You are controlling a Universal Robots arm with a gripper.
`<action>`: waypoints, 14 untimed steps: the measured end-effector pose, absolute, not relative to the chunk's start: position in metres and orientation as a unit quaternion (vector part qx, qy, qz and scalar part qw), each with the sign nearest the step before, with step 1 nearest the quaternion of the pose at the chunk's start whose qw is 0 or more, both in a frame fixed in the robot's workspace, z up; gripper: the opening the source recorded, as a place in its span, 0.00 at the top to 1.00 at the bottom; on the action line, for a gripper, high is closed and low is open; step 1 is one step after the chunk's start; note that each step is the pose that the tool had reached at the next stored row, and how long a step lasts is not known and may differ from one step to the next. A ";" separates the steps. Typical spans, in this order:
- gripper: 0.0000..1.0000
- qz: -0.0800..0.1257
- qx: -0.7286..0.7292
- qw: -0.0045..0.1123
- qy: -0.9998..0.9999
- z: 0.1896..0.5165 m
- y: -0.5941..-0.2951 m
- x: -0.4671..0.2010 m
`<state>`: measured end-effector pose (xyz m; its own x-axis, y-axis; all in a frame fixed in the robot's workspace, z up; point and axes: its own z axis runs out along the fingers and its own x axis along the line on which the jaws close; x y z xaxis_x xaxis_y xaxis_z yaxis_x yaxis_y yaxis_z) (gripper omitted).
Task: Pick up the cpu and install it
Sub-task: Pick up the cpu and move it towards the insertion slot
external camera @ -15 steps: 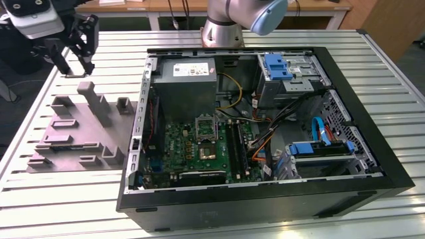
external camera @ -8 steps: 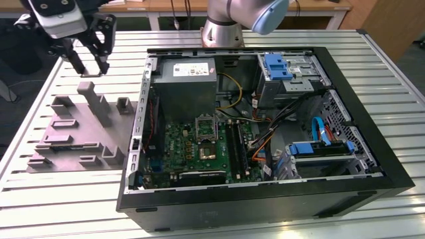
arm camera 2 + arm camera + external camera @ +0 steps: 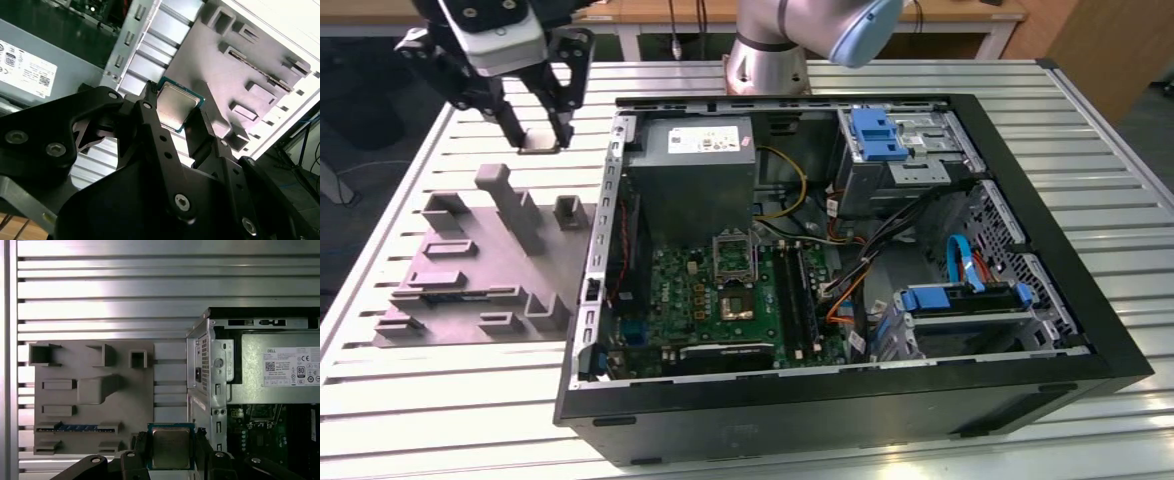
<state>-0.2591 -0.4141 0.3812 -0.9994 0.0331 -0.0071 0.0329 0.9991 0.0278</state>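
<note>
Black fingers point(image 3: 152, 125), clamped on two opposite edges of the cpu point(image 3: 176, 105). Held flat between them, silvery metal top showing, up in the air. Below the fingers, slatted metal counter point(image 3: 454, 400) and one edge of the grey tray point(image 3: 480, 260) with upright blocks. To one side of the fingers, open computer case point(image 3: 854, 400), green board point(image 3: 707, 300) inside, well apart from the cpu.
</note>
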 end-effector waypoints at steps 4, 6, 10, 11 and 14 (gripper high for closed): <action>0.53 0.014 0.017 0.004 1.000 0.381 -0.414 -0.241; 0.53 0.014 0.017 0.004 1.000 0.381 -0.414 -0.232; 0.53 0.014 0.017 0.004 1.000 0.381 -0.414 -0.214; 0.53 0.014 0.017 0.004 1.000 0.381 -0.414 -0.210; 0.53 0.014 0.017 0.004 1.000 0.381 -0.414 -0.197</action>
